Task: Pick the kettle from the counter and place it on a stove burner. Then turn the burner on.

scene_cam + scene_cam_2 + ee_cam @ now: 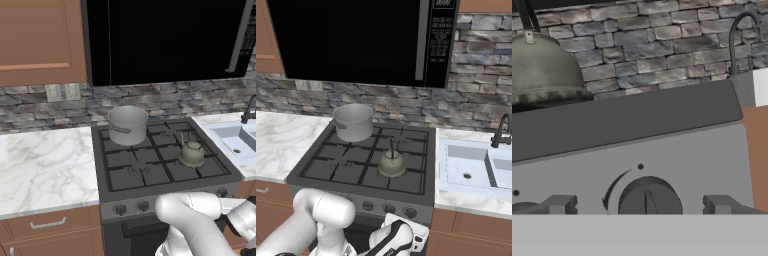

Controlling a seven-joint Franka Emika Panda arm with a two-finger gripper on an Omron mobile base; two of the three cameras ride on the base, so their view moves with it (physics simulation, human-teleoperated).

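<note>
The grey-green kettle stands upright on a stove burner in the right column of the black cooktop, its wire handle up. In the hand view the kettle looms at the upper left, above the stove's front edge. My gripper is open and low in front of the stove's grey control panel. Its fingertips stand on either side of a dark round knob, apart from it. The marble counter lies left of the stove.
A larger steel pot sits on the back left burner. Right of the stove is a sink with a dark faucet. More knobs line the panel. A black microwave hangs overhead.
</note>
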